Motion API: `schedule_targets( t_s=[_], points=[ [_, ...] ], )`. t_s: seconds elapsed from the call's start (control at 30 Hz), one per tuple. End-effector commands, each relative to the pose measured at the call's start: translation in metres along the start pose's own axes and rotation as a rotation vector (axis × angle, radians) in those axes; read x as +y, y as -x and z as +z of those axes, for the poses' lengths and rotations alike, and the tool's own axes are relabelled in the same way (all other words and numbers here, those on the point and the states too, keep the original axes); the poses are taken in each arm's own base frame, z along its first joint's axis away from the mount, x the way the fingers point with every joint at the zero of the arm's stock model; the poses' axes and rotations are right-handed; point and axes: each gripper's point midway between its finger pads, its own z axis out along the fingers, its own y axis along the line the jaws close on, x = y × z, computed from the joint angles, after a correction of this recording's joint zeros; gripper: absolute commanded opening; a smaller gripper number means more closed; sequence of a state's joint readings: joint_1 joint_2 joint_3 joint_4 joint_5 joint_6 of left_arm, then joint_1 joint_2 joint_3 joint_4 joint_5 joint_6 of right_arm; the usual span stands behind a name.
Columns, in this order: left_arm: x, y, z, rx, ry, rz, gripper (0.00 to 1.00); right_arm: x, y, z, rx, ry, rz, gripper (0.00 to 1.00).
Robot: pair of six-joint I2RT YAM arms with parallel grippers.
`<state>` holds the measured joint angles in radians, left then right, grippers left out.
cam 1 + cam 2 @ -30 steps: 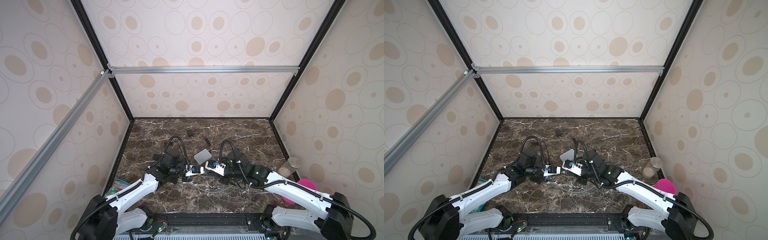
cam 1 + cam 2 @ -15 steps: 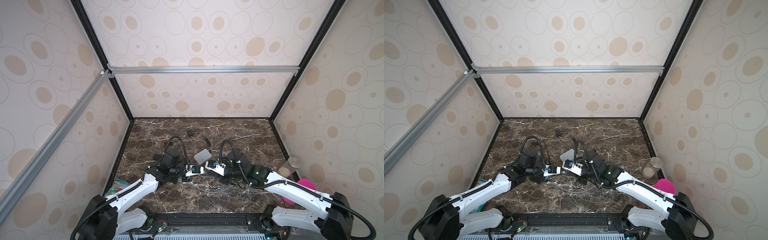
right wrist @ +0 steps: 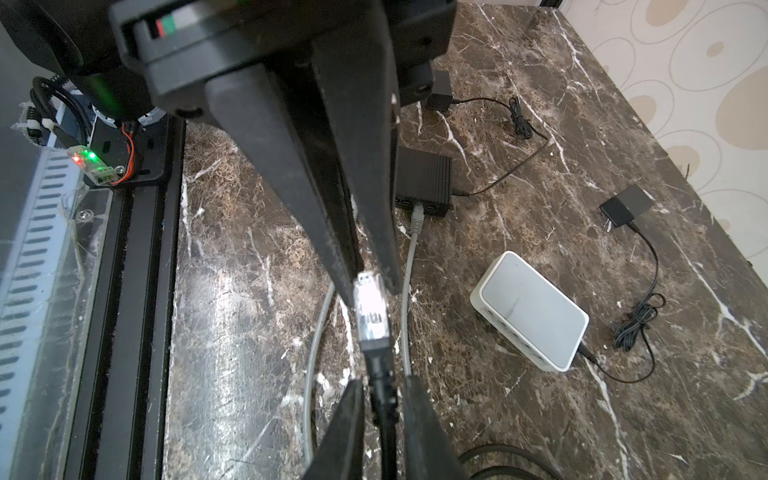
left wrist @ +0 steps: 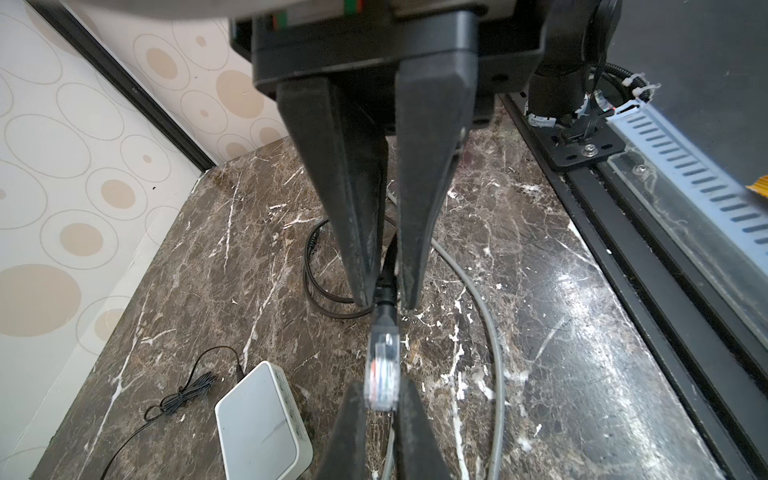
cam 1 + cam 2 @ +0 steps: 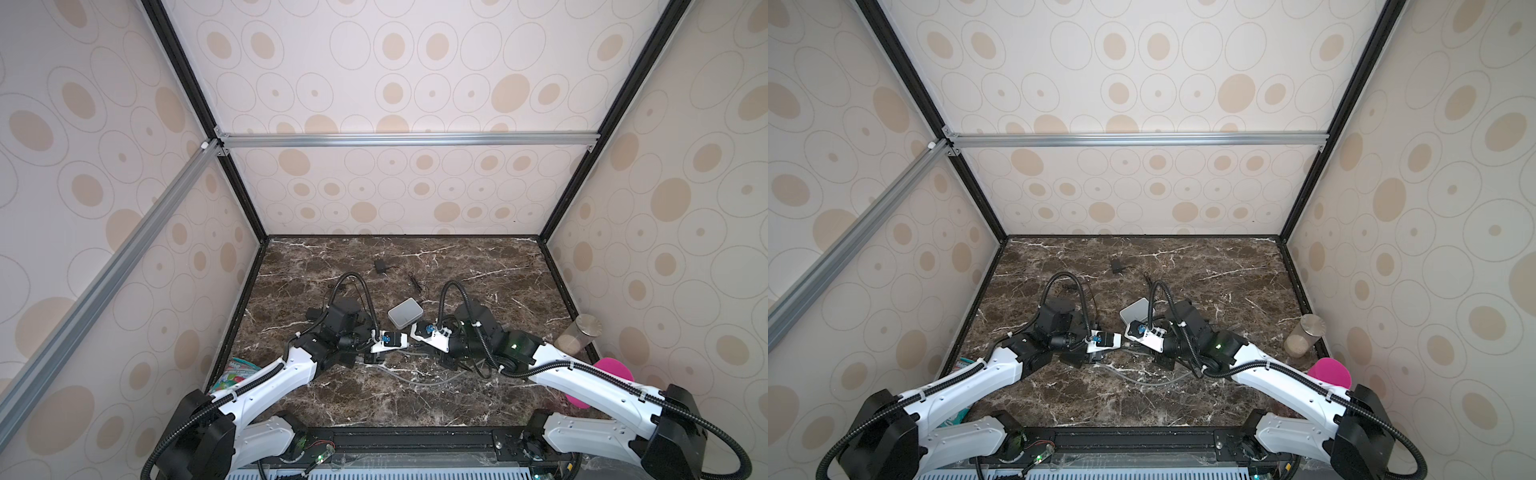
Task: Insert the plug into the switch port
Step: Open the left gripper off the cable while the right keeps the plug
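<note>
Above the bench point(image 4: 540, 332) nothing has shifted: my left fingers point(image 4: 357, 208) pinch the plug point(image 3: 380, 368), right fingers point(image 3: 299, 187) are around the cable point(image 3: 370, 309), switch point(image 3: 532, 307) unreached.

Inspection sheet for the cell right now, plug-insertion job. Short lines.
Surface: dark marble tabletop, whitish scuffs.
Job's things: clear plug unplugged; white switch lying flat; black switch with grey cable plugged in.
Clutter: pink cup, lidded jar, colourful packet, at the edges.
Claws: left claw shut on the plug; right claw part open around the black cable behind the plug.
Cables: grey cable loops on the table below the claws; power adapter lead bundled.
Surroundings: patterned walls, aluminium frame.
</note>
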<state>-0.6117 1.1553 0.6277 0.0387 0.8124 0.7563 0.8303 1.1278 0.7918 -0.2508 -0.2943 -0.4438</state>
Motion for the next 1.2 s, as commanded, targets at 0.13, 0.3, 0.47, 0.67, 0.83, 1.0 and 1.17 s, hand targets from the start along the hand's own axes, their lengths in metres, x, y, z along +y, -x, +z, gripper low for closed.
schedule_targets(
  t_s=[0.13,0.3,0.47,0.67,0.83,1.0,1.17],
  points=[
    [0.009,0.017,-0.004,-0.027,0.014,0.053,0.13,0.007,-0.006,0.0,0.016,0.02,-0.022,0.19],
    [0.009,0.018,-0.003,-0.03,0.013,0.052,0.13,0.007,-0.005,0.001,0.014,0.023,-0.019,0.16],
    [0.009,0.017,-0.003,-0.029,0.014,0.048,0.18,0.005,-0.001,0.0,0.001,0.014,-0.013,0.09],
    [0.014,0.019,-0.004,-0.032,0.036,0.038,0.48,0.002,-0.002,-0.001,0.002,-0.01,-0.009,0.08],
    [0.054,0.026,-0.013,-0.036,0.234,-0.107,0.82,-0.027,-0.015,-0.002,0.075,-0.177,0.054,0.0],
    [0.081,0.008,-0.014,0.039,0.325,-0.254,0.79,-0.074,-0.029,-0.016,0.169,-0.456,0.063,0.0],
    [0.101,-0.004,-0.009,0.114,0.356,-0.367,0.75,-0.156,0.007,-0.063,0.21,-0.792,-0.054,0.0]
  ],
)
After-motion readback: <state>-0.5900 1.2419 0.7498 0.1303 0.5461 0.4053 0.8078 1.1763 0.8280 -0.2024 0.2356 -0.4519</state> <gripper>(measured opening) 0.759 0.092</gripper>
